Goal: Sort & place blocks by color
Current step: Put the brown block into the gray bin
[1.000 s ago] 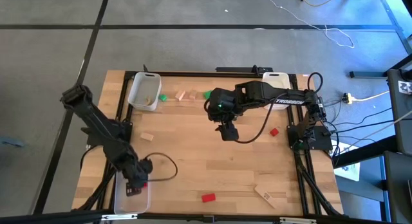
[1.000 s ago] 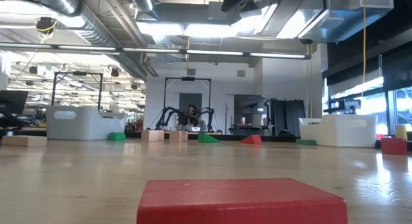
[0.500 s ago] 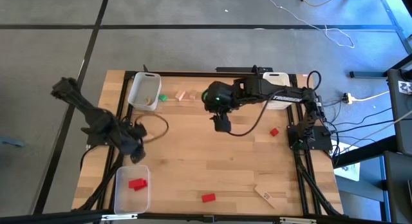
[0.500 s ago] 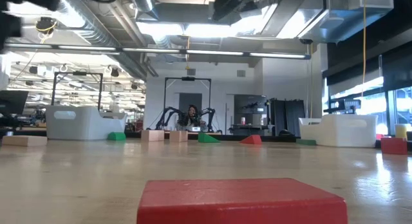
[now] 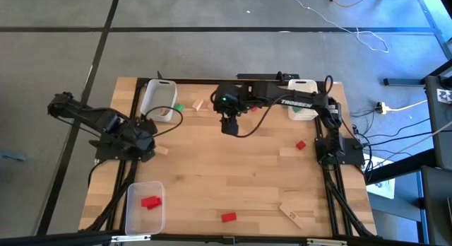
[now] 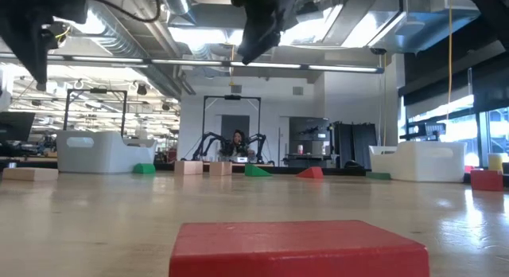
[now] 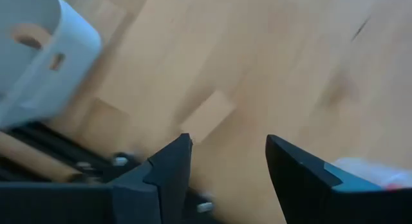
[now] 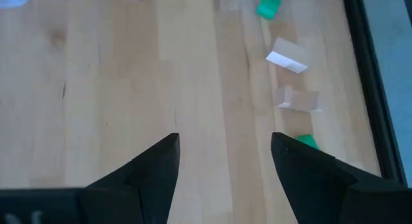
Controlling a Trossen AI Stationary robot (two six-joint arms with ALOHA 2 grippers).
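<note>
Blocks [image 5: 227, 217] lie scattered between three bins [image 5: 144, 207]; both end effectors, left [image 5: 145, 141] and right [image 5: 228, 126], gape empty.

Left gripper [image 7: 225, 161] and right gripper [image 8: 222, 159] both aloft, fingers [image 8: 154, 163] parted, empty.

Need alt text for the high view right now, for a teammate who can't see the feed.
Overhead view of a wooden table with two dark arms: the left gripper, open, is beside a wood block at the left edge, and the right gripper, open and empty, hangs near the far-edge blocks. A near-left bin holds a red block.
</note>
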